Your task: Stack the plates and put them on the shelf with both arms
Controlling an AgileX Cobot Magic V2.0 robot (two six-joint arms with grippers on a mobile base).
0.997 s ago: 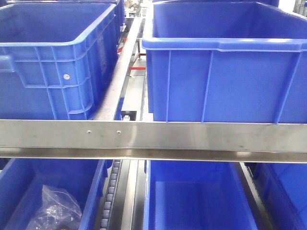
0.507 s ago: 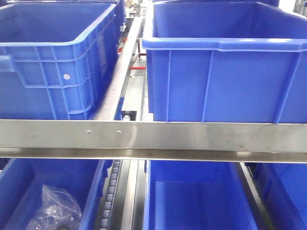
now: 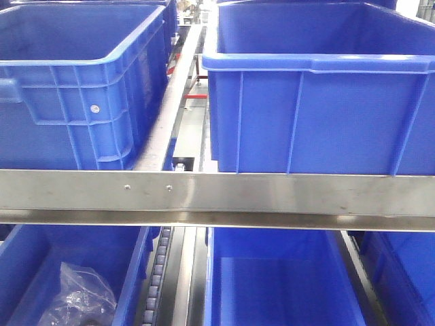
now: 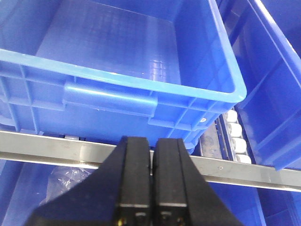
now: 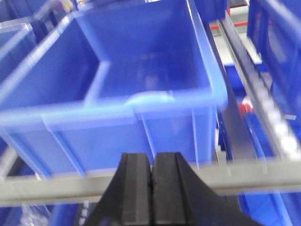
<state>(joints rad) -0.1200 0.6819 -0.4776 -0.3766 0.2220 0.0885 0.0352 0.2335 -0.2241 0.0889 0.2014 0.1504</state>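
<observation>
The plates are out of view in every frame. My left gripper (image 4: pixel 151 149) is shut with nothing between its black fingers; it hovers in front of the steel shelf rail (image 4: pixel 263 172), below an empty blue bin (image 4: pixel 131 61). My right gripper (image 5: pixel 151 160) is also shut and empty, in front of the rail (image 5: pixel 263 179) and another blue bin (image 5: pixel 141 80). The right wrist view is blurred. Neither gripper appears in the front view.
The front view shows a rack: a steel rail (image 3: pixel 217 193) with two large blue bins above it, left (image 3: pixel 75 88) and right (image 3: pixel 319 115). More blue bins sit below; one holds a plastic bag (image 3: pixel 78 295). A roller track (image 3: pixel 156 285) runs between them.
The front view stays almost the same across the three frames; the bins shift only by a pixel or two.
</observation>
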